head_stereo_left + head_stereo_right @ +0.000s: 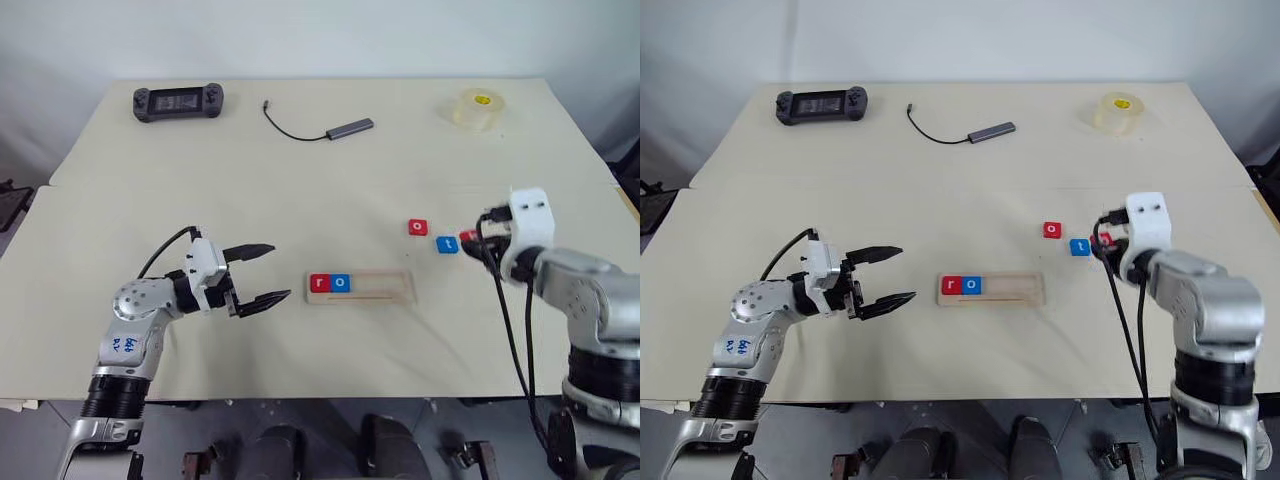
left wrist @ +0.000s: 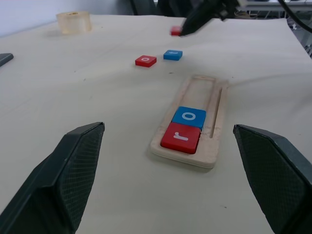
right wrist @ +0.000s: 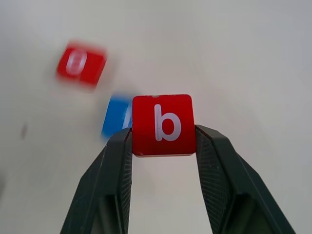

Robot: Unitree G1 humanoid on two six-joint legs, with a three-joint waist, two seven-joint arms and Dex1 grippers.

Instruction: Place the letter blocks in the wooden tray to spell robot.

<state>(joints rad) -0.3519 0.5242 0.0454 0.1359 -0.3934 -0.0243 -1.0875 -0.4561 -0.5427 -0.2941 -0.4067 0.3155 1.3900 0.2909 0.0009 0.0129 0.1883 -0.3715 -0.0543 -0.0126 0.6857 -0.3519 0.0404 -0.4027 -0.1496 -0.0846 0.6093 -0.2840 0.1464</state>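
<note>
At the frame's right, the right gripper [image 3: 163, 141] pinches the red "b" block [image 3: 163, 125] edge to edge, letter facing up, apparently ready for the third slot. The wooden tray [image 1: 385, 290], centre frame, already holds "r" [image 1: 319, 283] and "o" [image 1: 341, 283]. At lower left, the left gripper [image 1: 262, 272] hovers level, fingers spread and empty.

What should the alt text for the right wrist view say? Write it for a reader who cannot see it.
Two black fingers pinch a red b block above a pale table. Behind it lie a blue block and a red o block.
</note>
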